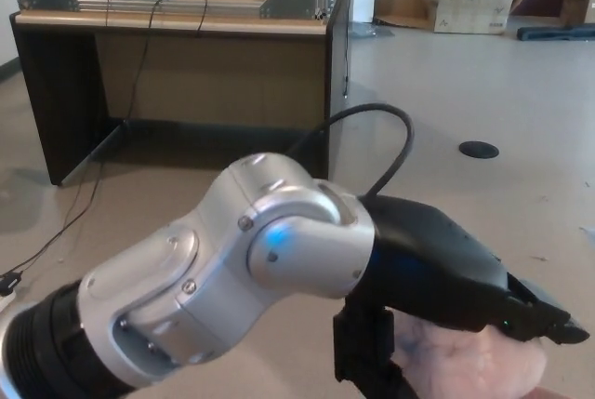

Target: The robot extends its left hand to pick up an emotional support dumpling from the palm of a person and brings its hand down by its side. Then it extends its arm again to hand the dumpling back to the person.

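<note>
My left arm (214, 297) reaches across the picture from the lower left, silver at the forearm and wrist. Its black left hand (446, 278) lies over the pale pink dumpling in a person's hand at the bottom right. The fingers (544, 320) stretch out flat to the right above the dumpling, and the thumb (363, 362) hangs down apart from them, so the hand is open. The dumpling shows below the hand; the hand covers only its upper part. My right hand is out of the picture.
A wooden desk (186, 22) with a metal frame on top stands at the back left. A black cable (395, 139) loops up from my wrist. A cardboard box (465, 4) sits far right on the floor, and a round black floor cover (479, 149) lies nearer.
</note>
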Tool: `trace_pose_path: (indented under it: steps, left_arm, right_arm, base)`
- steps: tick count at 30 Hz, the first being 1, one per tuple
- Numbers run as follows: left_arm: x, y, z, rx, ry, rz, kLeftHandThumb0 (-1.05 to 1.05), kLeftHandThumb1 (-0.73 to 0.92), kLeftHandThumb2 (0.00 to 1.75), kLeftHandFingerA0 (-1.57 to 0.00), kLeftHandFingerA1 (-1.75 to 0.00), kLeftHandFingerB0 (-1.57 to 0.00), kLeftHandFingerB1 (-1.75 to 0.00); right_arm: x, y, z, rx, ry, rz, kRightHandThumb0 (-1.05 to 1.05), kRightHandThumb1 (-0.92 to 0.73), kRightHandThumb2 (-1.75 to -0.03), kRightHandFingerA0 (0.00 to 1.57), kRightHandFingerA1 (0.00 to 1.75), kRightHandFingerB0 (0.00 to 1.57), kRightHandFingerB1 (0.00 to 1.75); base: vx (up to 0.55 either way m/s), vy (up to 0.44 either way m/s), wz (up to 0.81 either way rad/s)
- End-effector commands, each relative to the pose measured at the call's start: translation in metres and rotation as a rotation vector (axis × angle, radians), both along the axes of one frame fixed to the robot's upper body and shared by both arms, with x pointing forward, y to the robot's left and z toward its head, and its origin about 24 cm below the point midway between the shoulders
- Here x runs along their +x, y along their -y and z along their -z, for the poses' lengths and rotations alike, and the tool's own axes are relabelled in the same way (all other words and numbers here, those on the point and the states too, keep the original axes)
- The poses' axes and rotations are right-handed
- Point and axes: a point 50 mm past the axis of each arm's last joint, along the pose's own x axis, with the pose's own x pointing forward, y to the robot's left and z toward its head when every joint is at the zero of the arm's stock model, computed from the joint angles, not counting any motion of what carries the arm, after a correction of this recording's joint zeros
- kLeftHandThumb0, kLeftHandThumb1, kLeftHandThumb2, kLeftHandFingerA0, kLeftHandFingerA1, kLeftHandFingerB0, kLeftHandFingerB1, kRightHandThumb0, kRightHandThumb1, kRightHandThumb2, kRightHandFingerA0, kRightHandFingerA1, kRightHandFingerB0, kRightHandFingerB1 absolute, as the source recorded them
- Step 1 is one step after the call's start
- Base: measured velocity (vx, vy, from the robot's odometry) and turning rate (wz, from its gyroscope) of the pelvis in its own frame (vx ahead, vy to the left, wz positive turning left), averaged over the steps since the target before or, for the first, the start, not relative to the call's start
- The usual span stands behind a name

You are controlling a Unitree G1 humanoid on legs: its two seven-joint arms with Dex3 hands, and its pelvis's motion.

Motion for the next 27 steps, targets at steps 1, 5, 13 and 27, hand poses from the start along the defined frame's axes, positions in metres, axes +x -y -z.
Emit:
trace_pose_path:
  steps: [1, 5, 13, 27]
  left_arm:
    - [0.002, -0.001, 0.005, -0.095, 0.181, 0.051, -0.28, 0.44, 0.67, -0.04, -0.29, -0.03, -0.16]
    - [0.002, 0.0, 0.008, -0.073, 0.201, 0.041, -0.17, 0.4, 0.67, -0.04, -0.29, 0.0, -0.2]
    - [0.002, 0.001, 0.01, -0.062, 0.239, 0.039, -0.21, 0.4, 0.66, -0.05, -0.3, -0.01, -0.21]
    - [0.006, -0.001, 0.025, -0.289, 0.341, 0.172, -0.38, 0.59, 0.61, -0.9, -1.61, -0.84, -0.49]
  right_arm:
    - [-0.004, 0.004, -0.003, -0.058, 0.047, -0.007, -0.34, -0.62, -0.59, 0.95, 0.85, 0.73, 0.53]
    - [-0.003, 0.004, -0.004, -0.01, 0.055, -0.022, -0.38, -0.61, -0.6, 0.87, 0.79, 0.68, 0.49]
    - [-0.004, 0.004, -0.004, 0.023, 0.065, -0.013, -0.37, -0.48, -0.84, 0.82, 0.79, 0.63, 0.65]
    - [-0.002, 0.005, -0.003, -0.019, 0.026, -0.014, -0.4, -0.52, -0.93, 0.81, 0.83, 0.57, 0.64]
  base:
    - [0.0, 0.0, 0.0]
    - [0.0, 0.0, 0.0]
    - [0.0, 0.0, 0.0]
    - [0.0, 0.0, 0.0]
